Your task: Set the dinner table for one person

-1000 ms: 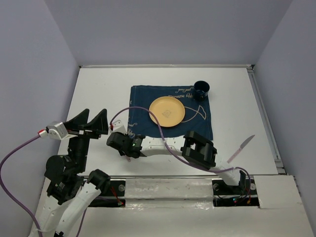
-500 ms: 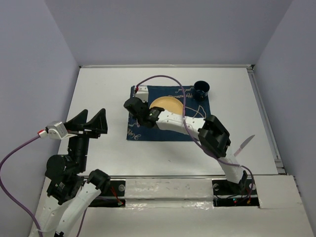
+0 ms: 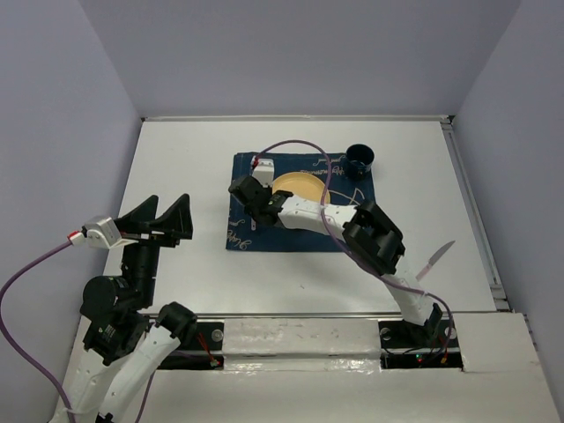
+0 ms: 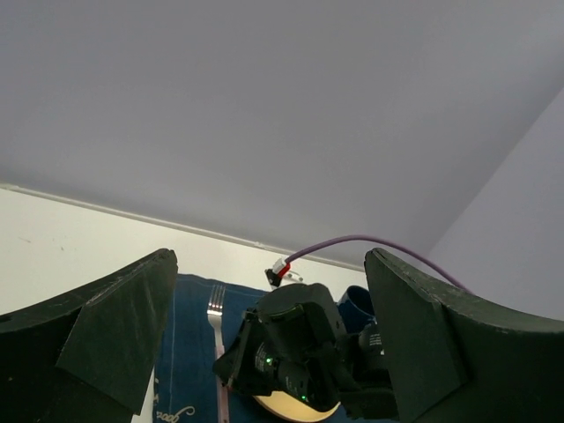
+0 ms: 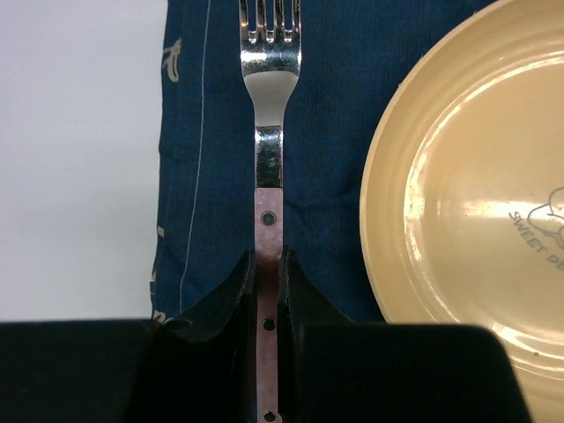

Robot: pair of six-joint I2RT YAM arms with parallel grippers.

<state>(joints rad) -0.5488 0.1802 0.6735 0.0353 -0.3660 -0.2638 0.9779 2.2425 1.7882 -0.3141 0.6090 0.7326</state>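
Right gripper (image 3: 253,198) has swung from the near table edge out over the mat's (image 3: 238,233) left strip since 1 s ago, with a slight further shift right in the last 0.5 s. It is clamped on the pink handle of 1 fork (image 5: 269,106), tines pointing far, just left of the yellow plate (image 3: 300,189). Whether the fork rests on the mat cannot be told. Left gripper (image 3: 172,207) is raised at the left, fingers spread wide, holding nothing. White table (image 3: 176,159) lies under everything. Cup (image 3: 359,160) stands on the mat's far right corner. Knife (image 3: 432,262) lies near right, well apart from the mat.
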